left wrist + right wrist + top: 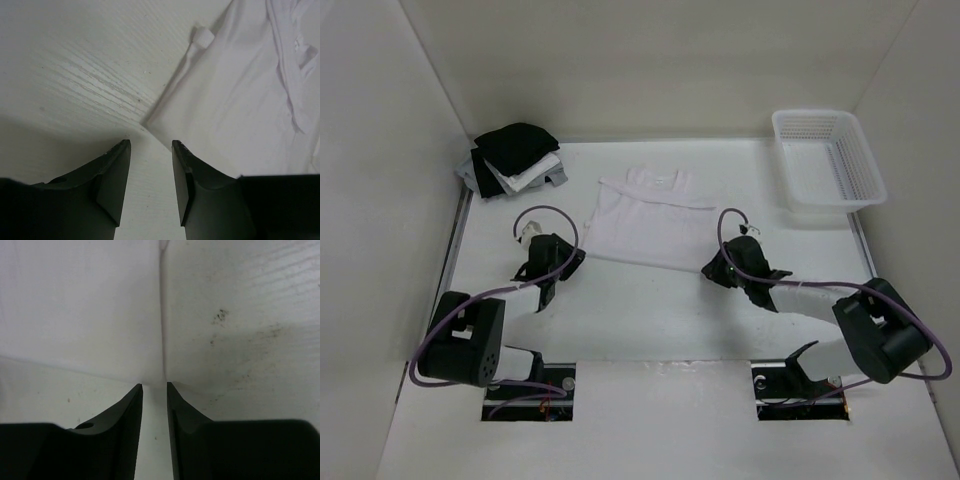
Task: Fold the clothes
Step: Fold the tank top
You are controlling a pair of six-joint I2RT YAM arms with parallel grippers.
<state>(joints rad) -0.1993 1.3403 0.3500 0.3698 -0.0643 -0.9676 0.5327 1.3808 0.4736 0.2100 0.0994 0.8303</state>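
The left gripper (150, 146) is being held open just above the bench (75, 70), its two dark jaws standing apart with only bare surface showing between them. Just ahead of the tips, the near left corner of the white top (235, 100) is lying flat. The right gripper (154, 386) is likewise being held open, though with a narrower gap, and nothing is being gripped. The top's near right corner is being framed just beyond its tips.

Detail is being given by the wrist views that is lost from overhead — a fine wood-like grain in the white bench, a scatter of dark specks (220, 315) near the right gripper, and the thin, softly creased fabric. A small white tab (202, 36) is showing at the top's side edge; whether anything is printed on it cannot be told.

The layout is being given only by the overhead view. The top is lying spread at the middle of the bench between the two grippers, its narrow straps toward the far wall. A heap of black, white and grey garments (515, 155) is sitting at the far left corner, well apart from it. A white basket (830, 160) with lattice walls is sitting at the far right.
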